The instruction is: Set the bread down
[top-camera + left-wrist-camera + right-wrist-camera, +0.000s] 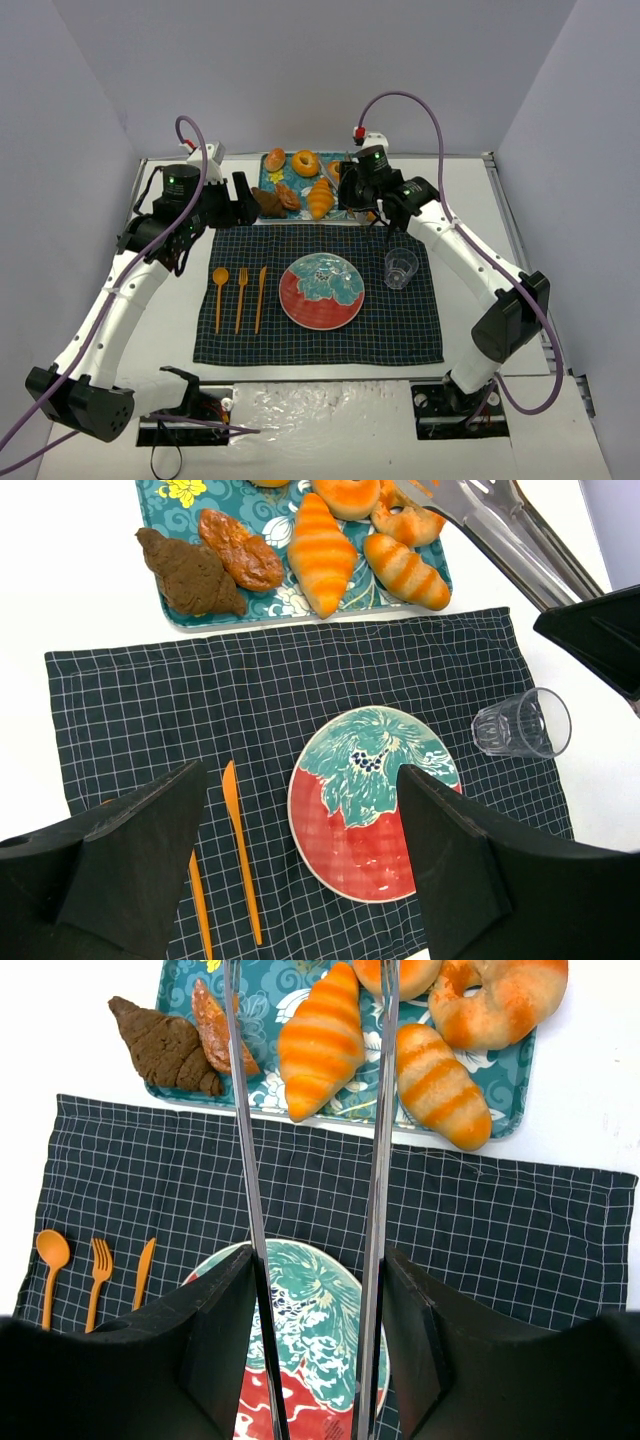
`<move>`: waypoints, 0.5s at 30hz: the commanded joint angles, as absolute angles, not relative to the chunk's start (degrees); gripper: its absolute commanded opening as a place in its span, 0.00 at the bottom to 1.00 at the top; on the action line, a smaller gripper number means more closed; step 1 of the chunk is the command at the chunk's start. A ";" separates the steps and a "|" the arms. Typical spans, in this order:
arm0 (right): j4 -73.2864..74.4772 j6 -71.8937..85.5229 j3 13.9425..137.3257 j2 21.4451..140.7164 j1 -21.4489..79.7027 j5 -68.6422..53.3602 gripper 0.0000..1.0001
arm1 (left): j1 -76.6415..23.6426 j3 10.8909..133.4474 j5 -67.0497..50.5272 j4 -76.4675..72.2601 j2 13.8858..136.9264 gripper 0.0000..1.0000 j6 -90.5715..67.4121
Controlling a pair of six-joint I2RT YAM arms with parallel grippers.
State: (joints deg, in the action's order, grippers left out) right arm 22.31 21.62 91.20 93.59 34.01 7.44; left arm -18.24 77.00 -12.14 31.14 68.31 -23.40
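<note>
- The golden-orange ridged croissant (322,1040) lies on the teal patterned tray (512,1090), between a reddish-brown pastry (220,1025) and a paler croissant (440,1085).
- It looks light, firm and rather smooth; best pinched across its thick middle.
- Right hand (320,1255) is clamped on silver metal tongs (240,1110), whose spread arms frame it in the wrist view; left hand (302,768) is spread wide, empty.
- White worktop (60,1030), dark checked cloth (520,1230), pale walls (300,70) close round.

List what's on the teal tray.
Golden-orange croissant, paler croissant beside it, dark brown croissant, reddish-brown pastry, doughnuts at the far end. The tongs in the right fingers cross over it, hiding thin strips of tray and pastry.
</note>
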 commanded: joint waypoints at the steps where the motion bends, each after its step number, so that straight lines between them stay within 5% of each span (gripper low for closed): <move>1: 20.48 22.04 93.88 94.00 34.78 8.66 0.46 | -18.02 76.87 -11.81 27.51 67.64 0.73 -23.45; 15: 20.00 22.32 90.07 92.78 37.17 10.32 0.46 | -18.06 76.29 -11.74 27.33 66.88 0.73 -23.73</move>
State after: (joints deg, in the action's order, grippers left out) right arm 22.33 21.63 90.98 94.61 36.44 8.06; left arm -18.24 75.29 -11.94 30.98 68.29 -23.40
